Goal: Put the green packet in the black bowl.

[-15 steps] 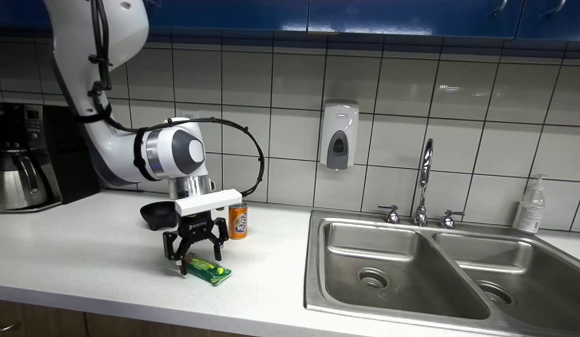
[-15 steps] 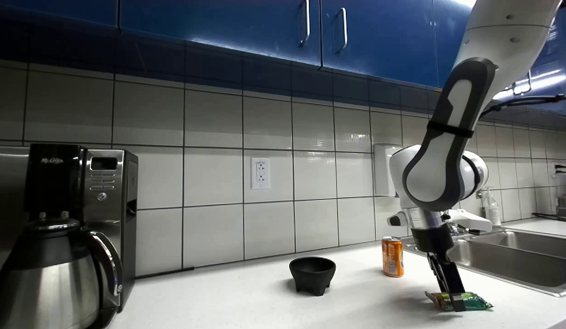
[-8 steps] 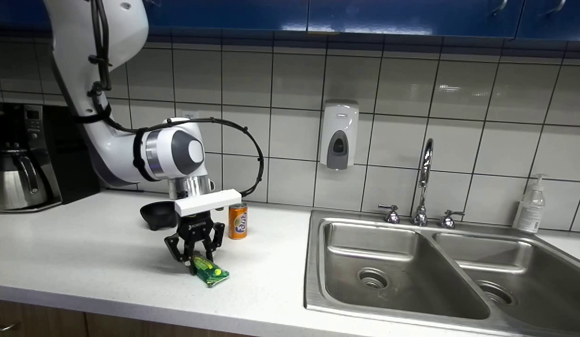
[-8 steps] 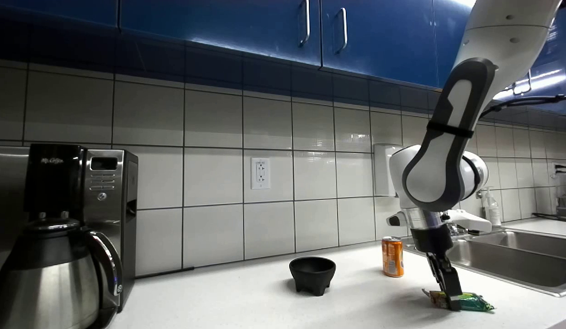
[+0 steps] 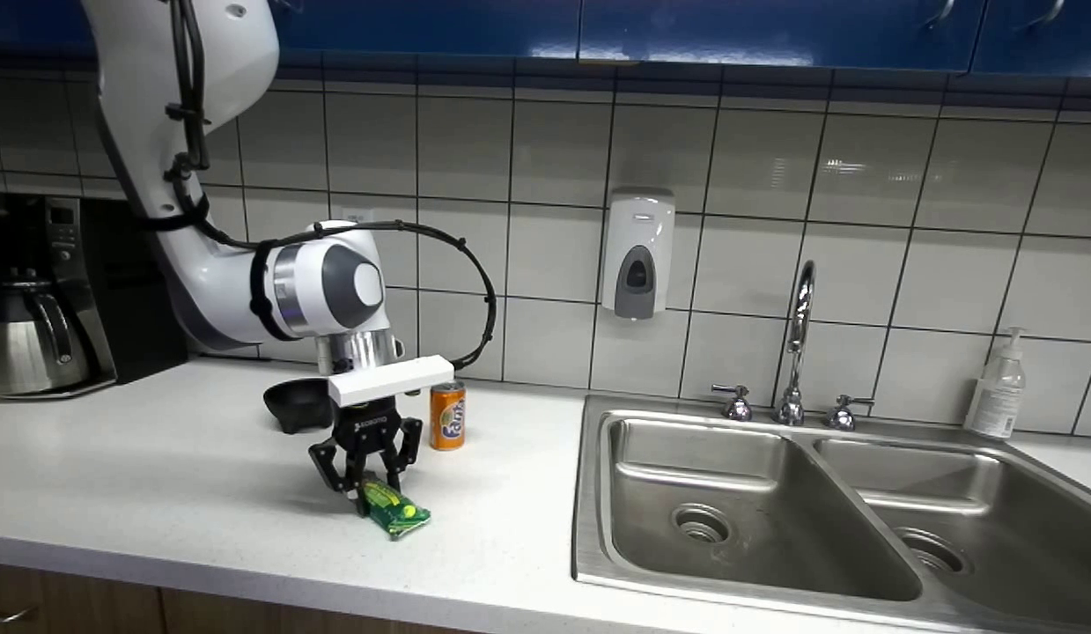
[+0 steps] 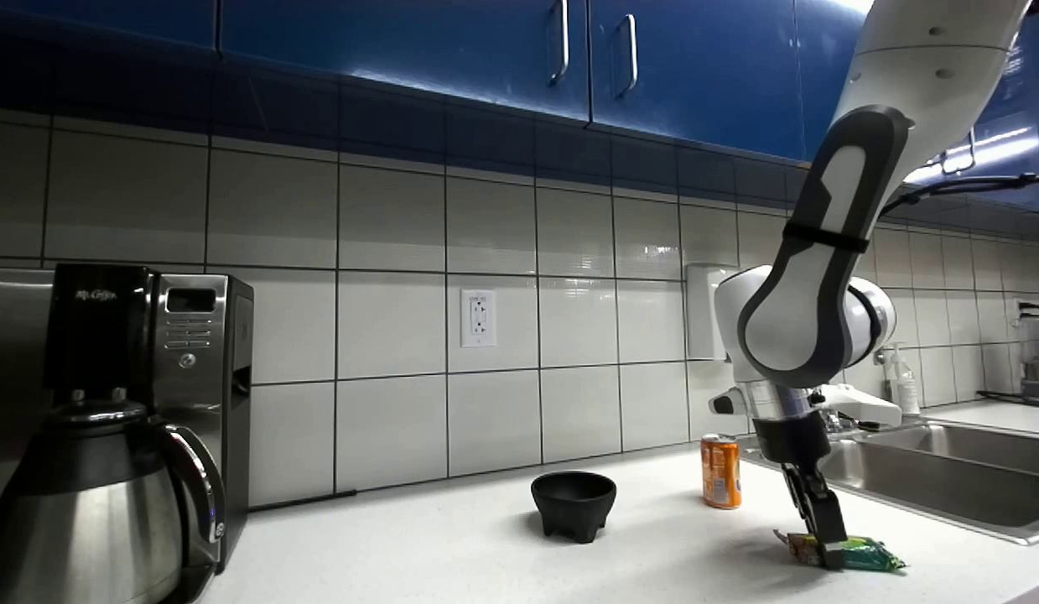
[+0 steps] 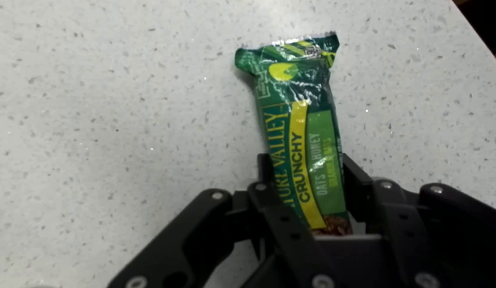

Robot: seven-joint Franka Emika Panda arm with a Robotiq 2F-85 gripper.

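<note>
Open lane: surface [image 6: 653,566] between my pincer [image 5: 379,498] and the black bowl [image 6: 574,505]. Obstacles: orange can [image 6: 720,471], upright, wall-side of lane; tiled wall [image 6: 494,419] behind; coffee machine [image 6: 192,369] past bowl.

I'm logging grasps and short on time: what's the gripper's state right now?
Gripper: closed, holding the green packet, with one finger against each long side.

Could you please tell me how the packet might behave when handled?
The packet reads CRUNCHY, so squeezing hard might crumble its contents. Its glossy surface could slip slightly in the claw. Being flat and oblong, it probably won't roll.
</note>
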